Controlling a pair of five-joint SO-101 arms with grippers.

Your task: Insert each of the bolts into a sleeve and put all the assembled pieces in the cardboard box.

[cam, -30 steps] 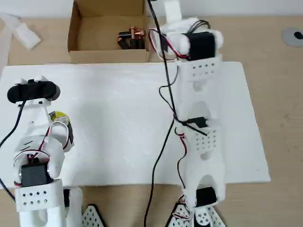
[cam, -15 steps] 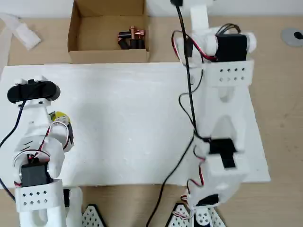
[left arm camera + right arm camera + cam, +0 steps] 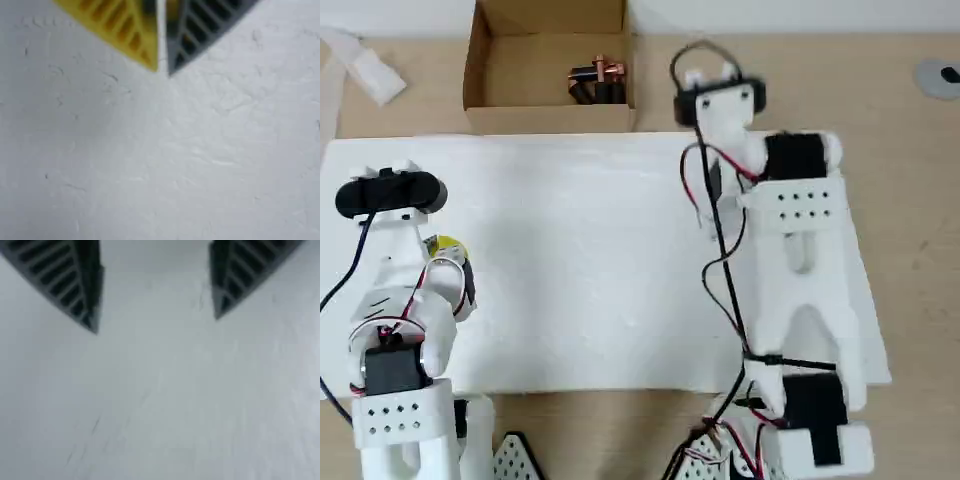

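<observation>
Left gripper: closed. The tips meet with barely a slit between them, and it holds nothing.
Left fingers: one yellow, one dark, both ribbed.
Below left gripper: the bare white sheet, close under the tips.
Right gripper: spread wide, with nothing between the jaws.
Right fingers: both dark and ribbed.
Below right gripper: the same white sheet, bare.
Left arm: stands over the left edge of the sheet, well apart from the box.
Right arm: lies along the right part of the sheet. Its far end is near the sheet's far edge, just to the right of the box's near right corner.
Box: cardboard with an open top. It sits on the table beyond the sheet's far edge, with its near wall just beside that edge.
Pieces: inside the box, clustered against its right wall. Copper-coloured and dark parts lie touching one another. There are probably several, but the count cannot be told from the high view.
Table: a wooden surface that shows around the sheet on the far and right sides.
Scrap: a white piece on the table at the far left, left of the box.
Disc: a grey round item at the table's far right edge.
</observation>
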